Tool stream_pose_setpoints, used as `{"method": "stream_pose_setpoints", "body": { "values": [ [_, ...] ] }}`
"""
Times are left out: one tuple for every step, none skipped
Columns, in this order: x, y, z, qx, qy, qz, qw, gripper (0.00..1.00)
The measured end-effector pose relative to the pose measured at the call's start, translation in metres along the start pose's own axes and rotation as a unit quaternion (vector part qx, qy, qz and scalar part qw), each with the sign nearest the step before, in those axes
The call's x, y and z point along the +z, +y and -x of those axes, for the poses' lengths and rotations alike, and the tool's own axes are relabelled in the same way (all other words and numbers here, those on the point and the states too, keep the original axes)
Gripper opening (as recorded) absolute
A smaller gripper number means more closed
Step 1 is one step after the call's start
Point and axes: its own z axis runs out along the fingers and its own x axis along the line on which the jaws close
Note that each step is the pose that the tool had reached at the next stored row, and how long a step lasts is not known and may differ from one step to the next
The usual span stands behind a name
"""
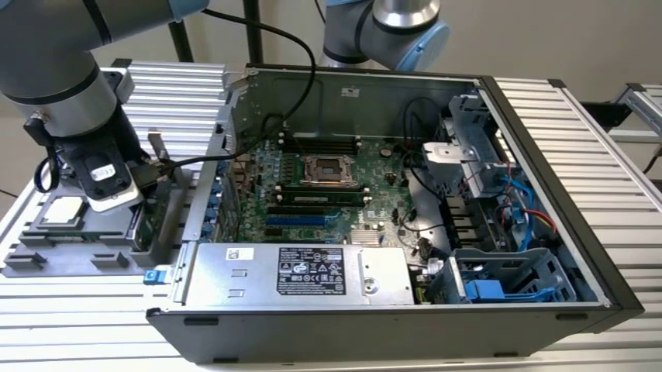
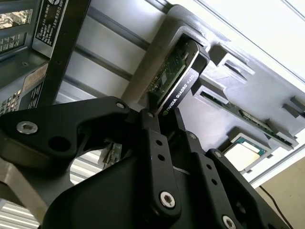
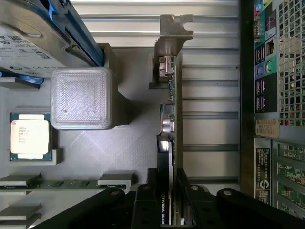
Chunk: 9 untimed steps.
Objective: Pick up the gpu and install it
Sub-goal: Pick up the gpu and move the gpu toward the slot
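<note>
The gpu [image 3: 170, 109] stands on its edge in a slot of the grey parts tray [image 1: 62, 260], on the exterior view's left beside the open computer case [image 1: 538, 155]. Its silver bracket [image 3: 174, 33] is at the end far from me. I see its green board and black cooler [image 2: 176, 76] end-on. My gripper [image 3: 170, 210] is low over the tray, with a black finger [image 2: 150, 133] on each face of the card's middle, shut on it. In the exterior view my gripper [image 1: 139, 203] sits over the gpu [image 1: 145, 225], which is still in its slot.
The tray also holds a square silver CPU [image 3: 29, 136], a hard drive with blue rails [image 3: 28, 38], a translucent block [image 3: 83, 98] and a memory stick [image 3: 66, 181]. Inside the case lie the green motherboard [image 1: 321, 194], its blue slots [image 1: 294, 221] and the power supply [image 1: 300, 275].
</note>
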Motion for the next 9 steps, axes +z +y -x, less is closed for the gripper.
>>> {"method": "stream_pose_setpoints", "body": {
  "values": [
    [0.0000, 0.0000, 0.0000, 0.000, 0.0000, 0.0000, 1.0000, 0.00],
    [0.0000, 0.0000, 0.0000, 0.000, 0.0000, 0.0000, 1.0000, 0.00],
    [0.0000, 0.0000, 0.0000, 0.000, 0.0000, 0.0000, 1.0000, 0.00],
    [0.0000, 0.0000, 0.0000, 0.000, 0.0000, 0.0000, 1.0000, 0.00],
    [0.0000, 0.0000, 0.0000, 0.000, 0.0000, 0.0000, 1.0000, 0.00],
    [0.0000, 0.0000, 0.0000, 0.000, 0.0000, 0.0000, 1.0000, 0.00],
    [0.0000, 0.0000, 0.0000, 0.000, 0.0000, 0.0000, 1.0000, 0.00],
    [0.0000, 0.0000, 0.0000, 0.000, 0.0000, 0.0000, 1.0000, 0.00],
    [0.0000, 0.0000, 0.0000, 0.000, 0.0000, 0.0000, 1.0000, 0.00]
  ]
}}
